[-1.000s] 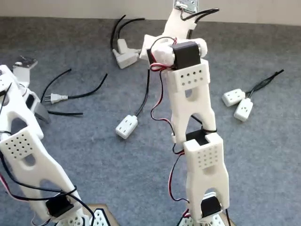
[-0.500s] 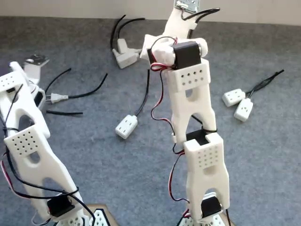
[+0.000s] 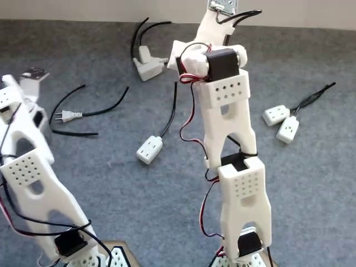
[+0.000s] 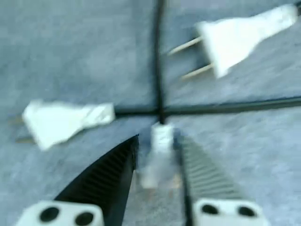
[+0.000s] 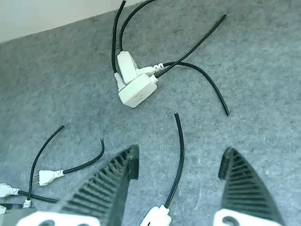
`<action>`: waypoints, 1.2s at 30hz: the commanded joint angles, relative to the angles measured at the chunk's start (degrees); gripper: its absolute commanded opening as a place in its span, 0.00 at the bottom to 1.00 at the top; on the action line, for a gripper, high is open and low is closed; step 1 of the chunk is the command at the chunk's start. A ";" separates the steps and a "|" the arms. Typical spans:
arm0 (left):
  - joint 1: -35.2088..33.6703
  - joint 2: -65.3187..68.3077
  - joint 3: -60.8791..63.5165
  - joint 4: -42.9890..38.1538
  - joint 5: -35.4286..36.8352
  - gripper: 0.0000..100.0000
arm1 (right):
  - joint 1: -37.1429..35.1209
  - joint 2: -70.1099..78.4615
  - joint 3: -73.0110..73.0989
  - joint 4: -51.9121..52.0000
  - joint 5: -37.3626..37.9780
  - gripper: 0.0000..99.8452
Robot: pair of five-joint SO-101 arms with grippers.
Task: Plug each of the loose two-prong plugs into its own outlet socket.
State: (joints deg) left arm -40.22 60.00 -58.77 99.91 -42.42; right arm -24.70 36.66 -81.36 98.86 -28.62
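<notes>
- Left end effector (image 4: 158, 137) is at the left edge of the desk (image 3: 311, 183), open around a white plug (image 4: 161, 153); the plug's black cord (image 4: 159, 56) runs straight away from it
- Loose plug (image 3: 69, 115) lies on the left, just right of the left arm, with its prongs pointing left and its cord leading right
- Right end effector (image 5: 181, 151) is at the far middle, jaws wide apart, with nothing in them
- Middle socket (image 3: 149, 150) lies left of the right arm, and its cord runs toward the far side
- Far socket (image 3: 147, 65) has a plug in it
- Pair of sockets (image 3: 276, 115) lies touching on the right, with their cords running far right
</notes>
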 commanded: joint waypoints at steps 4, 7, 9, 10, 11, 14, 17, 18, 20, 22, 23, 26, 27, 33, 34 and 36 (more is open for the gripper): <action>-3.74 -0.75 -1.19 0.97 -0.09 0.24 | 1.98 -4.00 -0.04 2.24 0.70 0.27; -3.65 -0.31 -1.19 0.97 -0.09 0.24 | 1.98 -4.00 -0.04 2.24 0.70 0.27; -3.30 -0.31 -1.19 0.97 -0.18 0.22 | 1.98 -4.00 -0.04 2.24 0.70 0.27; -2.68 -0.31 -1.19 0.97 -0.18 0.21 | 1.98 -4.00 -0.04 2.24 0.70 0.27; -2.15 -0.31 -1.19 0.97 -0.18 0.20 | 1.98 -4.00 -0.04 2.24 0.70 0.27; -0.48 -0.31 -1.19 0.97 -0.18 0.18 | 1.98 -4.00 -0.04 2.24 0.70 0.27; 0.92 -0.22 -1.10 0.97 -0.18 0.14 | 2.07 -4.00 -0.04 2.24 0.70 0.27; 1.19 -0.22 -1.10 0.97 -0.18 0.12 | 2.07 -4.00 -0.04 2.24 0.70 0.27; 1.36 -0.22 -1.10 0.97 -0.18 0.08 | 2.07 -4.00 -0.04 2.24 0.70 0.27; 1.36 -0.22 -1.10 0.97 -0.18 0.03 | 2.07 -4.00 -0.04 2.24 0.70 0.27; 1.45 -0.22 -1.10 0.97 -0.18 0.01 | 2.07 -4.00 -0.04 2.24 0.70 0.27; 1.63 -0.13 -1.10 0.97 -0.18 0.01 | 2.07 -4.00 -0.04 2.24 0.70 0.27; 2.07 -0.13 -1.10 0.97 -0.18 0.01 | 2.07 -4.00 -0.04 2.24 0.70 0.27; 4.26 -6.99 -1.10 1.05 0.44 0.01 | 2.07 -4.18 -0.57 2.24 1.58 0.27; 4.44 -10.07 -0.13 1.05 1.49 0.01 | 1.98 -4.62 -0.57 2.24 3.43 0.27; 4.70 -17.10 1.80 1.05 4.40 0.01 | 1.71 -6.20 -0.13 2.24 7.21 0.27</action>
State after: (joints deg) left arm -37.76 56.92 -58.33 100.44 -41.80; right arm -23.47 36.31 -81.36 98.86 -25.89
